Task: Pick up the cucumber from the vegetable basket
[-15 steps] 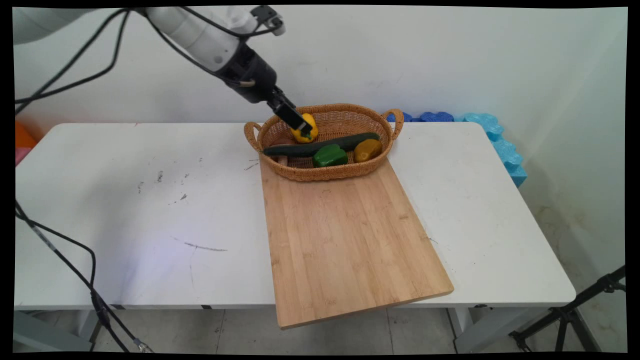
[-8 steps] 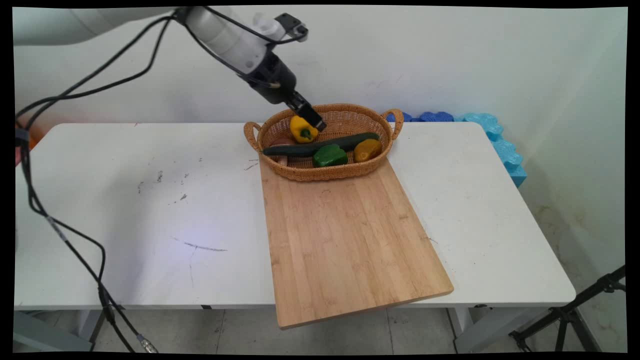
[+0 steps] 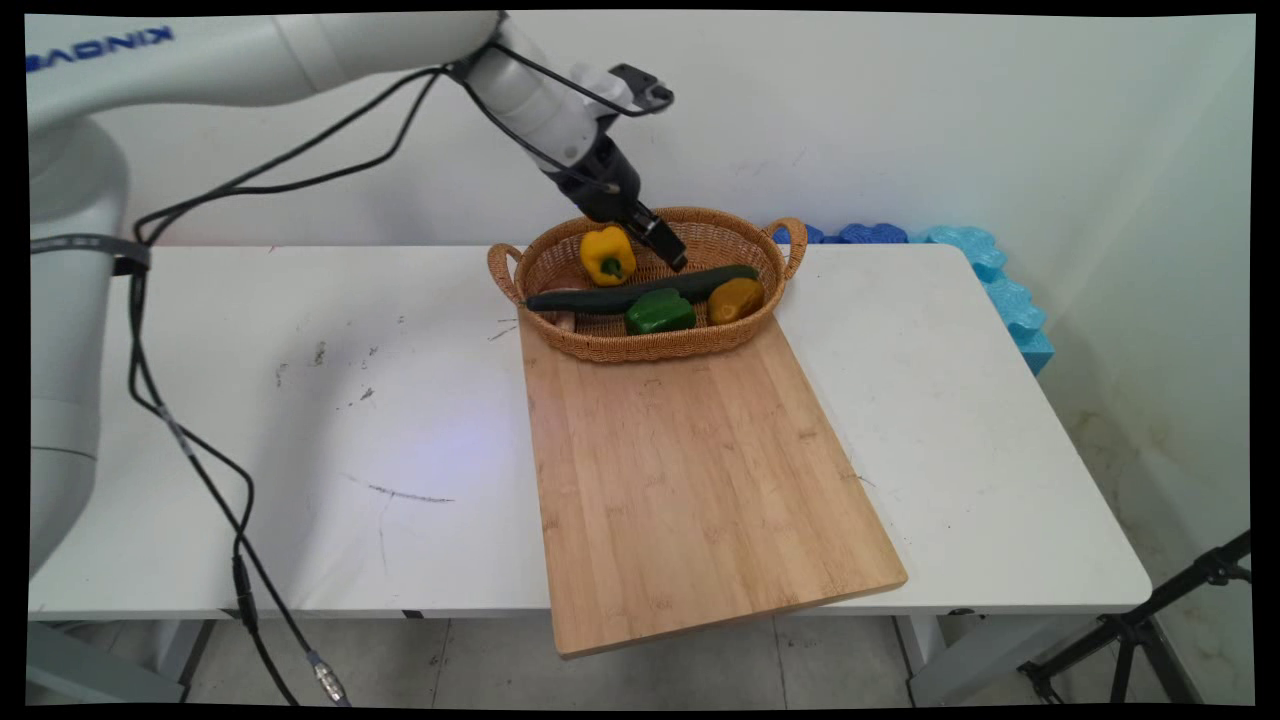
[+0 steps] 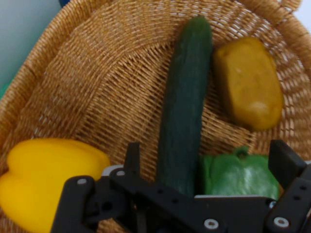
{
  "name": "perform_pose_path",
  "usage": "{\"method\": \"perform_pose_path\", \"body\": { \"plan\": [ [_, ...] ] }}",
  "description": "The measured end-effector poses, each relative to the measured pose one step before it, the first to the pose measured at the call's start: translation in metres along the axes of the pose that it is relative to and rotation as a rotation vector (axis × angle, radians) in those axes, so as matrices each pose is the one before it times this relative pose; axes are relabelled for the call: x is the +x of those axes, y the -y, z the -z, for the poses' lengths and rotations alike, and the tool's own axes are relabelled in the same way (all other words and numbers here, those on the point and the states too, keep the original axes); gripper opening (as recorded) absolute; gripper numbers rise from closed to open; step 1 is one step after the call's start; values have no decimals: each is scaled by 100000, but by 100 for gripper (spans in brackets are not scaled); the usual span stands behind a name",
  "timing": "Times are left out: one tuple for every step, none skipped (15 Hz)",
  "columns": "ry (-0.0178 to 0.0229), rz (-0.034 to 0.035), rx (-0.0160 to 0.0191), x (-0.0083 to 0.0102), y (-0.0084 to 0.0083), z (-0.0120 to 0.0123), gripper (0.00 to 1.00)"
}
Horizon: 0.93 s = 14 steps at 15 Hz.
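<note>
A wicker basket [image 3: 640,348] stands at the table's far side. In it lie a yellow pepper [image 3: 606,255], a long dark green cucumber [image 3: 640,291], a green pepper [image 3: 659,312] and an orange-brown pepper [image 3: 736,298]. My gripper [image 3: 668,245] hangs inside the basket, just right of the yellow pepper and above the cucumber's middle. In the hand view the gripper [image 4: 209,160] is open, its fingers [image 4: 132,156] spread to either side of the cucumber [image 4: 184,111], holding nothing. The yellow pepper [image 4: 48,174] is at the lower left, the green pepper [image 4: 238,174] and the orange-brown pepper [image 4: 249,82] on the right, against the basket's weave [image 4: 97,73].
A bamboo cutting board [image 3: 690,470] runs from the basket's front to past the table's near edge. A brownish item [image 3: 562,318] lies half hidden at the basket's left end. Blue foam blocks [image 3: 990,270] line the wall at the back right. Black cables [image 3: 190,450] hang at the left.
The gripper has moved right and down across the basket, from over the yellow pepper to above the cucumber. The vegetables have not moved.
</note>
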Motion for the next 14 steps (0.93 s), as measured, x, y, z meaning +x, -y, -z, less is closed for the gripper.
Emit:
{"method": "perform_pose_path", "body": {
  "plan": [
    [745,347,150,315,198,-890,100],
    [812,225,-32,312,157,-895,100],
    [740,75,-129,246,100,-723,100],
    [929,-61,-434,257,33,-807,100],
    [892,-120,-427,180,62,-721,100],
    [746,-261,-378,135,23,-576,100],
    [789,-357,-422,135,33,-630,100],
    [675,-391,-339,135,29,-573,100],
    [544,-271,-199,81,58,-447,100],
    [531,-238,-105,89,94,-481,100],
    [447,-237,-123,86,57,-399,100],
    [462,-220,-156,74,74,-427,100],
    [405,-252,-216,66,42,-397,100],
    [244,-182,-123,19,55,-288,100]
  ]
}}
